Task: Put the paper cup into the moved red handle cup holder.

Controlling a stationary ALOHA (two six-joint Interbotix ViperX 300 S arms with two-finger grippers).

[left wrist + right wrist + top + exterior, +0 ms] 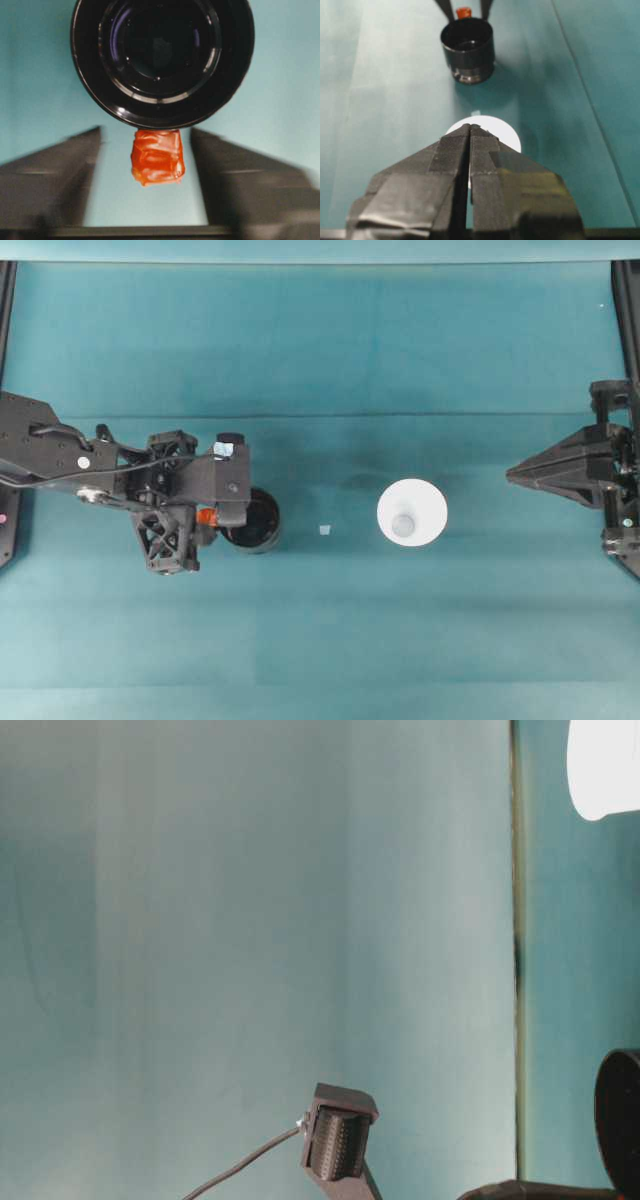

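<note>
The cup (411, 512) stands upright mid-table, nearer the right gripper (515, 474), whose jaws are together, empty. The holder (255, 521) sits left of it; the left gripper (145, 165) straddles its red handle (157, 156), jaws apart, seemingly not touching.

One paper cup (411, 512), one red handle cup holder (258, 521), one small paper scrap (324, 530), two robot arms
</note>
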